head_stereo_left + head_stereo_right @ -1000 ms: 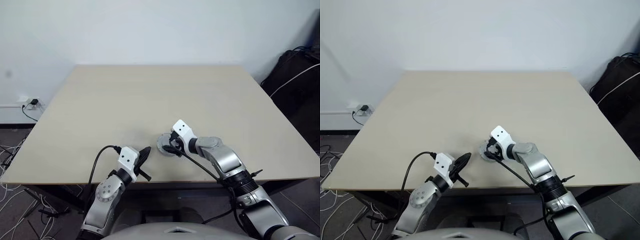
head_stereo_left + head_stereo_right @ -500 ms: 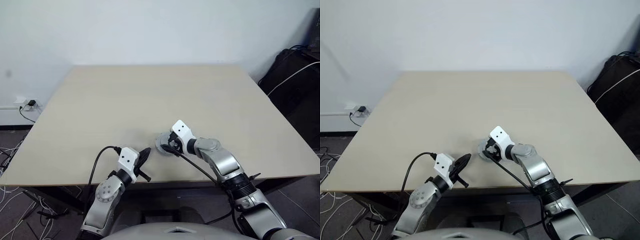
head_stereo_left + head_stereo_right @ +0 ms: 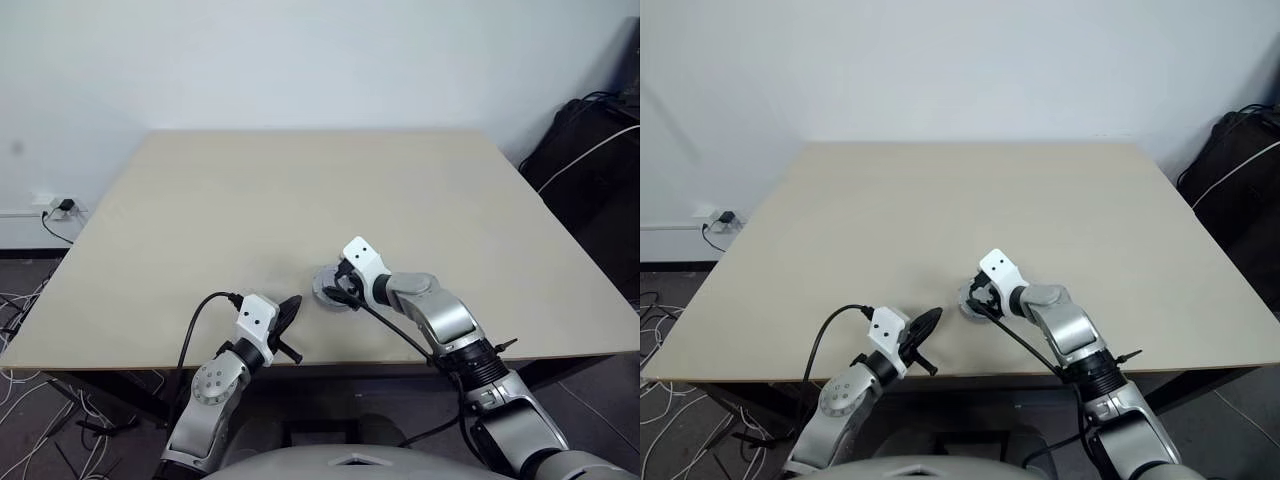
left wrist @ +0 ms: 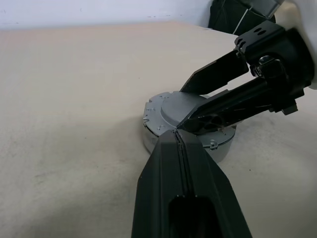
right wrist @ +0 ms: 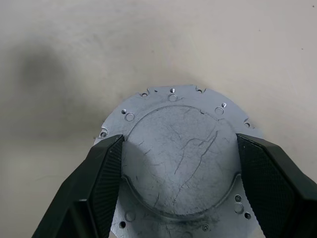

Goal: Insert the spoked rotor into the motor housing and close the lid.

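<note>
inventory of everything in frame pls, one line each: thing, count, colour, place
lid: 1, silver-grey, near front edge of the table, on top of a round grey base, between the right gripper's fingers
table: 1, beige, centre of the scene
wall socket: 1, white, with a plug in it, on the wall left of the table
cables: several, white and black, on the floor at left
bag: 1, black, with a white cord across it, right of the table
left gripper: 1, black, shut, empty, at the table's front edge, pointing at the lid
right gripper: 1, black, fingers spread on either side of the lid's raised centre, at its edge
</note>
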